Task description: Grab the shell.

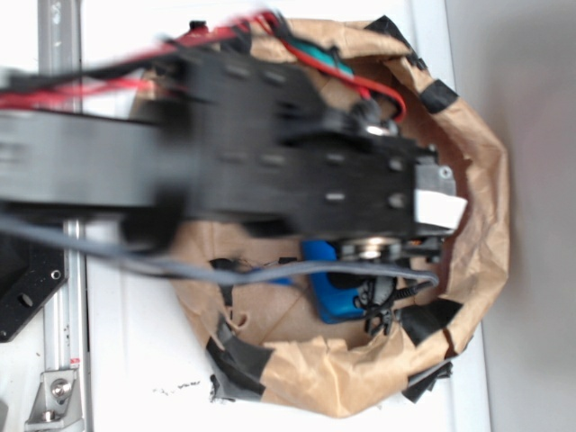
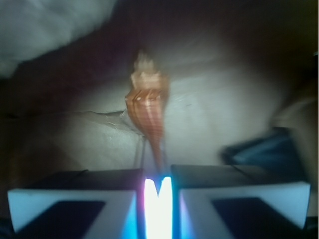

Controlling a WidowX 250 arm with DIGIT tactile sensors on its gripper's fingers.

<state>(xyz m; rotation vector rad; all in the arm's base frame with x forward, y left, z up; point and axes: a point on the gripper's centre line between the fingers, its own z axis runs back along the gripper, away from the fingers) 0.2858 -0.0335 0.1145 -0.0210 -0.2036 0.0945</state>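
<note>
one shell [image 2: 147, 107], orange-brown and striped, lies on crumpled brown paper. in the wrist view its slim pointed end runs down toward the narrow bright slit between the two fingers [image 2: 75, 199] of the gripper [image 2: 158, 191], which is closed almost fully. one blue bottle [image 1: 335, 286] lies in the one paper nest [image 1: 481, 216], edged with black tape, under the arm. no writing is readable.

The shell [image 2: 147, 107] was orange-brown with darker stripes, ridged and elongated. In the wrist view it stood near frame centre, its pale spiral end up and its slim tip pointing down toward the bottom edge.
</note>
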